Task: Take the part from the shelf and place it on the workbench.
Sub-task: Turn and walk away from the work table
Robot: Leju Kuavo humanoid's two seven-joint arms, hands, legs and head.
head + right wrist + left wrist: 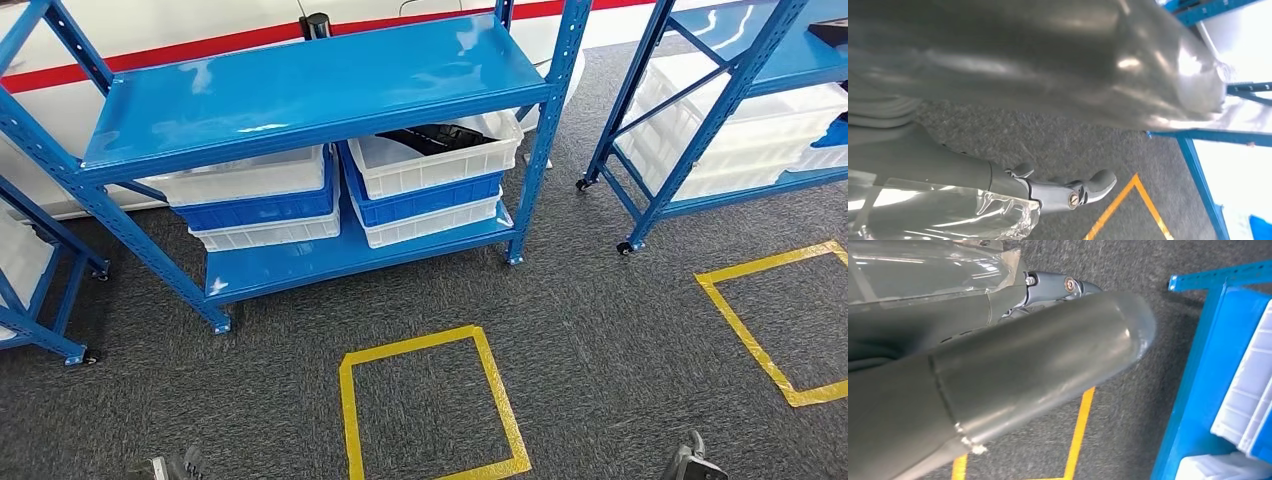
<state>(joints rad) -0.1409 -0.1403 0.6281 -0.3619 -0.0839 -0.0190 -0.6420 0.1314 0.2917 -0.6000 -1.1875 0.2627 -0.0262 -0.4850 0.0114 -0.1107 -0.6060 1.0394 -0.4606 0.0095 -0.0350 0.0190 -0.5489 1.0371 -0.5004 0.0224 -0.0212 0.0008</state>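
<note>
Your dark part (436,136) lies crosswise in the upper right white bin (437,158), far ahead of both low-hanging hands, slightly nearer your right hand (1068,192), whose fingers seem loosely curled on nothing; the left hand's (1058,287) grasp I cannot tell.

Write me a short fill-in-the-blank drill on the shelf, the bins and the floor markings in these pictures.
1. The shelf frame is painted ____.
2. The dark part lies in a ____ bin at the top of the right-hand stack.
3. The square outlines taped on the grey carpet are ____.
4. In each stack, a blue bin sits ____ two white ones.

Missing words: blue; white; yellow; between
</note>
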